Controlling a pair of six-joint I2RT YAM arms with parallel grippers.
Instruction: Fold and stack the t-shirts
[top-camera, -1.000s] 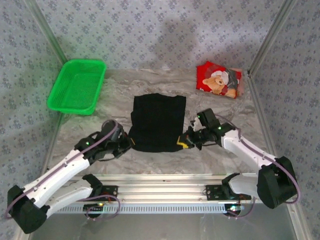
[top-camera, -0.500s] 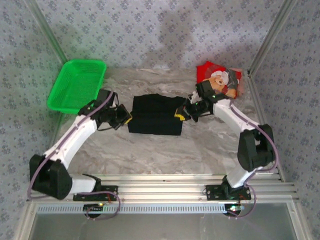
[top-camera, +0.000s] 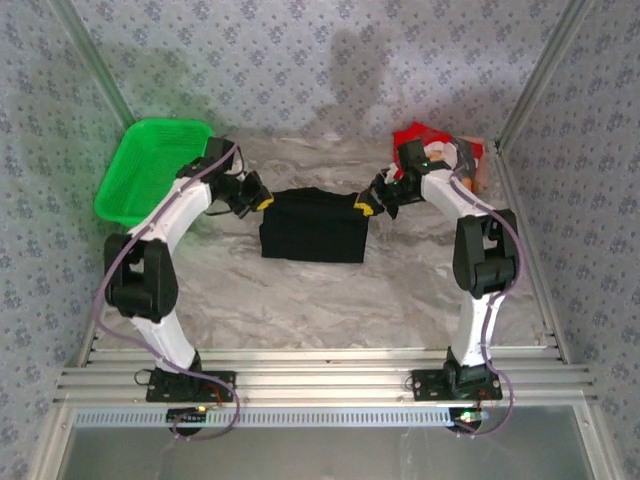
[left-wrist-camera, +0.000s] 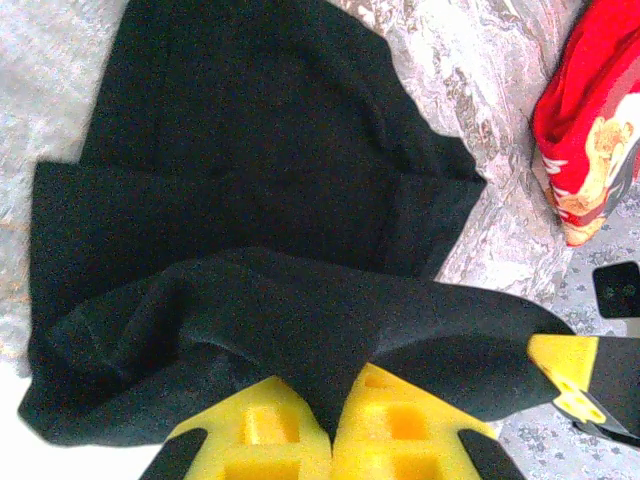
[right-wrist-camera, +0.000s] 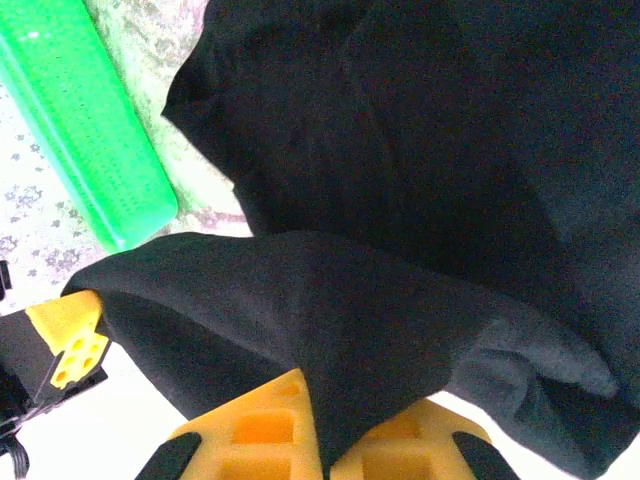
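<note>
The black t-shirt (top-camera: 312, 226) lies folded over in the middle of the table, a rectangle with its near half doubled back. My left gripper (top-camera: 262, 201) is shut on its far left corner, black cloth (left-wrist-camera: 300, 330) pinched between the yellow fingers (left-wrist-camera: 265, 435). My right gripper (top-camera: 365, 207) is shut on the far right corner, cloth (right-wrist-camera: 370, 340) running down between its fingers (right-wrist-camera: 265, 435). The red t-shirt (top-camera: 415, 137) with the teddy bear print sits folded at the back right, partly behind the right arm; its edge (left-wrist-camera: 590, 130) shows in the left wrist view.
A green mesh basket (top-camera: 140, 170) stands at the back left, just beside the left arm; its rim (right-wrist-camera: 90, 130) shows in the right wrist view. Metal frame posts and patterned walls close in the back and sides.
Both grippers carried the shirt's near hem away from the arm bases to the far edge, folding the black t-shirt in half. Both arms are now stretched far back.
</note>
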